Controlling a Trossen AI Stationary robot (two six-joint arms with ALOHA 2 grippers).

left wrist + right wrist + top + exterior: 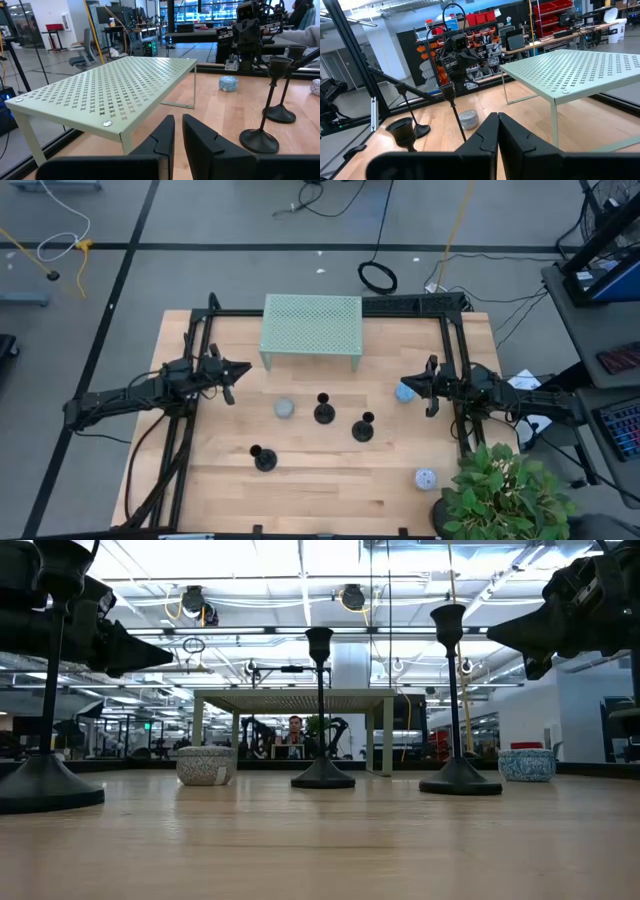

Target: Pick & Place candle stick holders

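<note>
Three black candle stick holders stand upright on their dome bases on the wooden table (200, 500): one at mid-table (323, 412), one to its right (364, 427), one nearer the front left (263, 458). In the low view they show at the middle (322, 775), the right (458, 780) and the left (45, 785). My left gripper (235, 370) hovers shut and empty at the table's left (177, 135). My right gripper (428, 385) hovers shut and empty at the table's right (497, 131).
A pale green perforated shelf (311, 328) stands on legs at the far middle. A grey puck (284, 408), a blue puck (404, 392) and a whitish puck (425, 478) lie on the table. A potted plant (500, 490) overhangs the front right corner.
</note>
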